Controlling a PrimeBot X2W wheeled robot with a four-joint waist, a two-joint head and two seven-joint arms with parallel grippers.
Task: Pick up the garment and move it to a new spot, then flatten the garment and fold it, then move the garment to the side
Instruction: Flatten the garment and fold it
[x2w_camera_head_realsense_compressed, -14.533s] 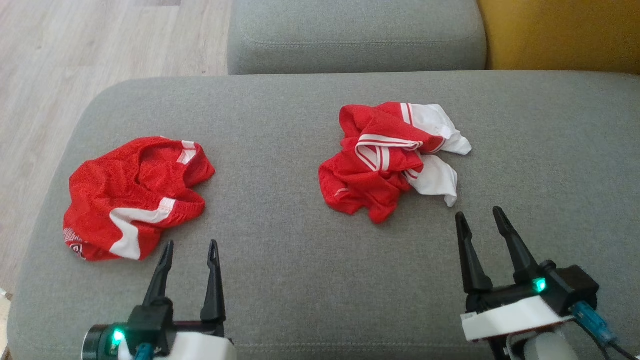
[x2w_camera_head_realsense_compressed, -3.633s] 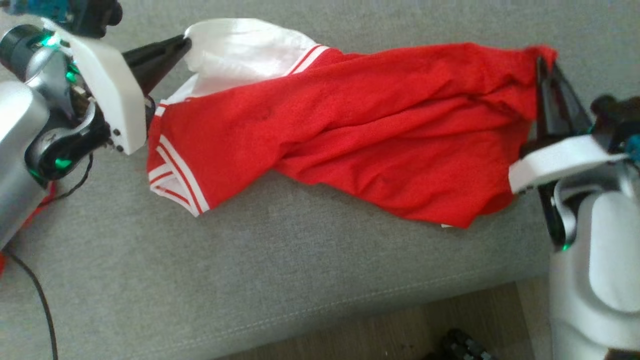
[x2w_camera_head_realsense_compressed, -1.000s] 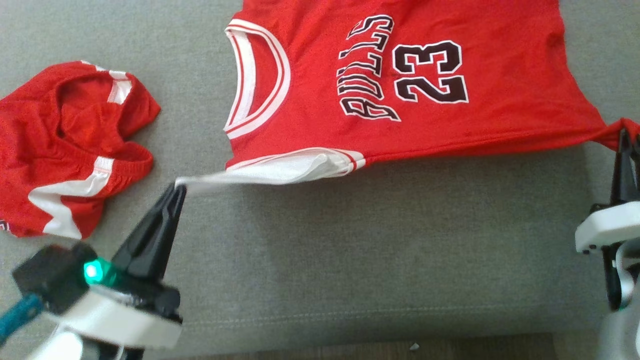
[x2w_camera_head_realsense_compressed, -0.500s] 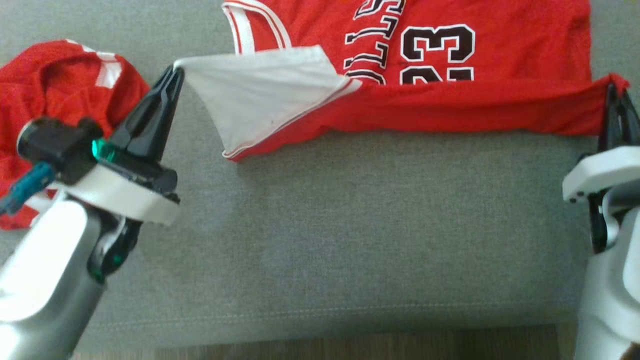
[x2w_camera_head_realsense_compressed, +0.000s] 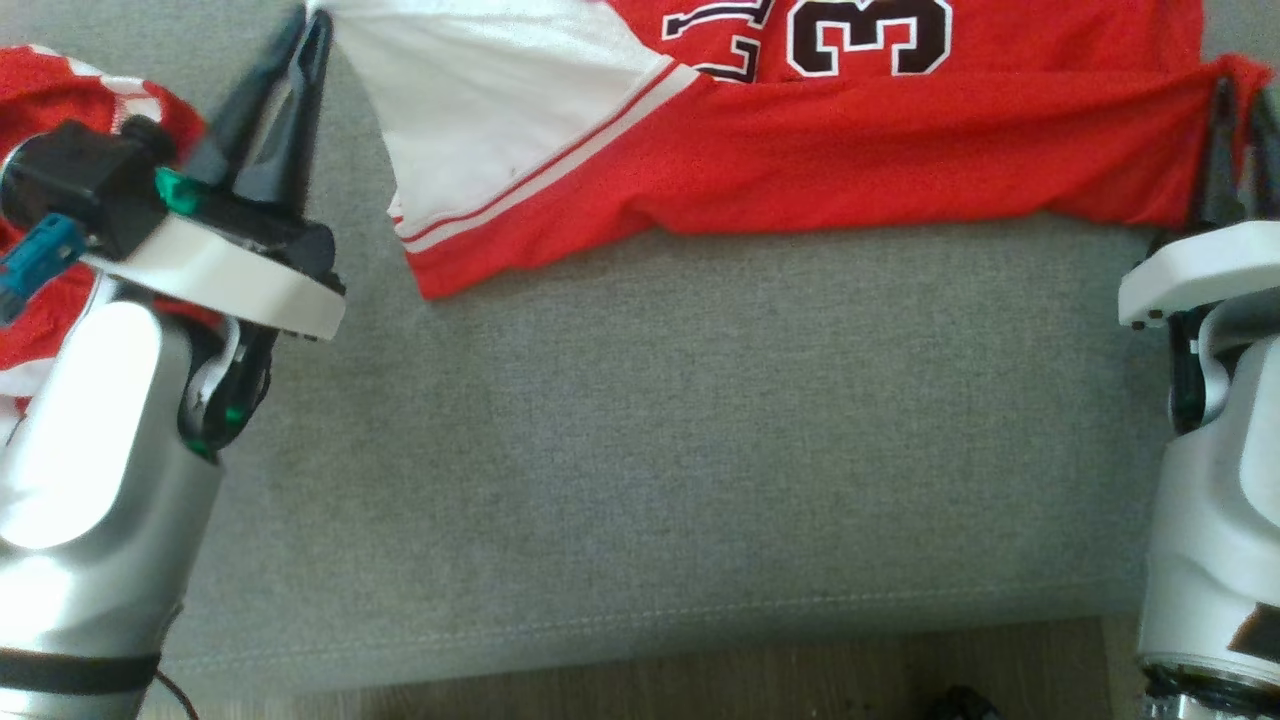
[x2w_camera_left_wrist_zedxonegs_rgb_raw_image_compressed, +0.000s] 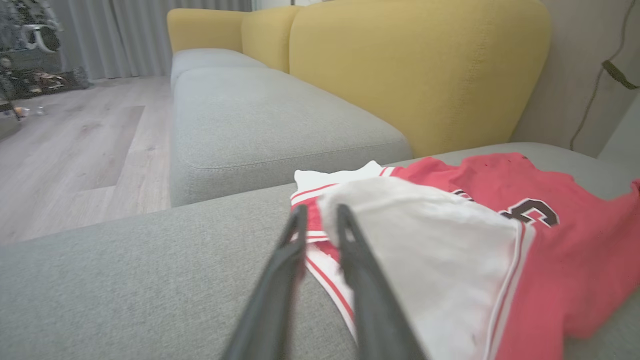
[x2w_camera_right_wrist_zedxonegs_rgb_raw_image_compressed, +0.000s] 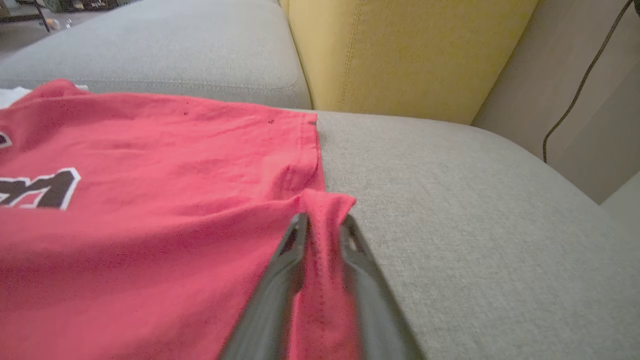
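Left arm (x2w_camera_head_realsense_compressed: 90, 480), right arm (x2w_camera_head_realsense_compressed: 1210, 540) extended, jaws parted at jersey (x2w_camera_head_realsense_compressed: 850, 150) corners

- The garment (x2w_camera_head_realsense_compressed: 850, 150) is made of thin, matt red cloth with a fine mesh weave; its white sleeve panel (x2w_camera_head_realsense_compressed: 480, 110) looks smoother.
- The sofa cushion (x2w_camera_head_realsense_compressed: 650, 450) is covered in coarse, matt grey woven fabric.
- The yellow backrest (x2w_camera_left_wrist_zedxonegs_rgb_raw_image_compressed: 415, 75) is upholstered in a similar rough weave.
- The floor (x2w_camera_left_wrist_zedxonegs_rgb_raw_image_compressed: 75, 150) is laid in pale wood-look boards.
- The left gripper (x2w_camera_head_realsense_compressed: 305, 25) is formed of dark matt plastic; its forearm shell (x2w_camera_head_realsense_compressed: 90, 450) is finished in glossy silver.
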